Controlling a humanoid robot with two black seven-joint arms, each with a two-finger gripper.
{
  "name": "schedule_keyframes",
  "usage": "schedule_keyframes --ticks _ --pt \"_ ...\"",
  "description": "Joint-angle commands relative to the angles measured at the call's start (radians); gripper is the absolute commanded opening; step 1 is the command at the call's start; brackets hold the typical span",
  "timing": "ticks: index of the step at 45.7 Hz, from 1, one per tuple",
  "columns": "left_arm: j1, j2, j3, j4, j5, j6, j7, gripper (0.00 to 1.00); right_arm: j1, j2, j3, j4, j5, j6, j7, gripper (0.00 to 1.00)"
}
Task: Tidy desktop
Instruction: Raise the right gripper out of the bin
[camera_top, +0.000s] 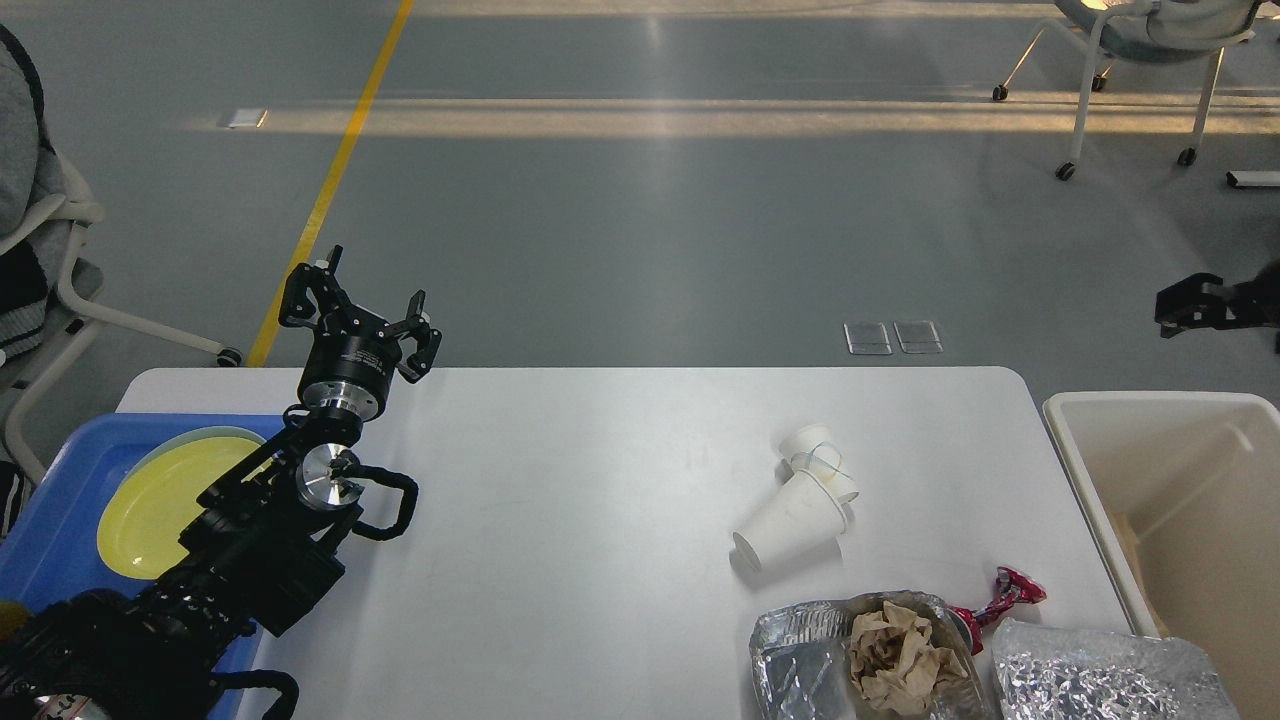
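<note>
So here's our view looking down at the table (560, 500), the white desktop with rounded corners. Its long axis runs left to right across the view, far edge square to us, near edge cut off at the bottom. The whole middle stretch is bare, so there's loads of room between our left arm and the clutter on the right.

Our left gripper (358, 318) is up over the far left corner, fingers spread wide open and holding nothing. Just below that arm, the blue tray (60, 500) sits on the left end of the table, with a yellow plate (165, 495) lying flat in it.

Right of centre, a couple of white paper cups (800, 505) lie tipped over, touching each other, the bigger one with its base pointing toward the near left. Along the near right edge there's crumpled foil (1095, 675), a foil container with a brown paper wad (900, 650) in it, and a red wrapper (1005, 595) between them.

The cream bin (1160, 470) stands just off the table's right edge. Our right gripper (1200, 303) is way out at the right border, dark and small, so we can't tell if it's open.
</note>
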Motion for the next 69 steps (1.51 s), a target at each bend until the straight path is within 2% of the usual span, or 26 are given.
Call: schedule_keyframes --ticks 1,8,11,20,26,33,38,43,46,56,66,69 --pt "0.000 0.000 0.000 0.000 0.000 -0.001 0.000 1.00 0.262 -0.016 0.000 0.233 0.056 0.142 0.000 0.98" --pt "0.000 0.000 0.000 0.000 0.000 0.001 0.000 1.00 0.532 -0.045 0.002 0.394 0.099 0.342 0.000 0.97" --pt "0.000 0.000 0.000 0.000 0.000 0.001 0.000 1.00 0.661 -0.051 0.012 0.411 0.116 0.342 0.000 0.97" --pt "0.000 0.000 0.000 0.000 0.000 0.001 0.000 1.00 0.845 -0.124 0.192 0.413 0.129 0.342 0.000 0.97" --pt "0.000 0.000 0.000 0.000 0.000 0.001 0.000 1.00 0.946 -0.150 0.305 0.411 0.192 0.342 -0.009 0.97" --pt "0.001 0.000 0.000 0.000 0.000 0.001 0.000 1.00 1.015 -0.145 0.332 0.413 0.217 0.342 -0.012 0.97" --pt "0.001 0.000 0.000 0.000 0.000 0.001 0.000 1.00 0.957 -0.140 0.321 0.411 0.197 0.342 -0.029 0.95" --pt "0.000 0.000 0.000 0.000 0.000 -0.001 0.000 1.00 0.815 -0.147 0.321 0.408 0.163 0.342 -0.079 0.94" --pt "0.000 0.000 0.000 0.000 0.000 0.001 0.000 1.00 0.721 -0.148 0.321 0.404 0.122 0.342 -0.093 0.94" --pt "0.000 0.000 0.000 0.000 0.000 0.001 0.000 1.00 0.424 -0.148 0.321 0.404 -0.032 0.342 -0.096 0.94" --pt "0.000 0.000 0.000 0.000 0.000 0.001 0.000 1.00 0.160 -0.144 0.318 0.404 -0.044 0.339 -0.101 0.94" --pt "0.000 0.000 0.000 0.000 0.000 0.001 0.000 1.00 0.092 -0.139 0.319 0.402 -0.044 0.301 -0.101 0.94"
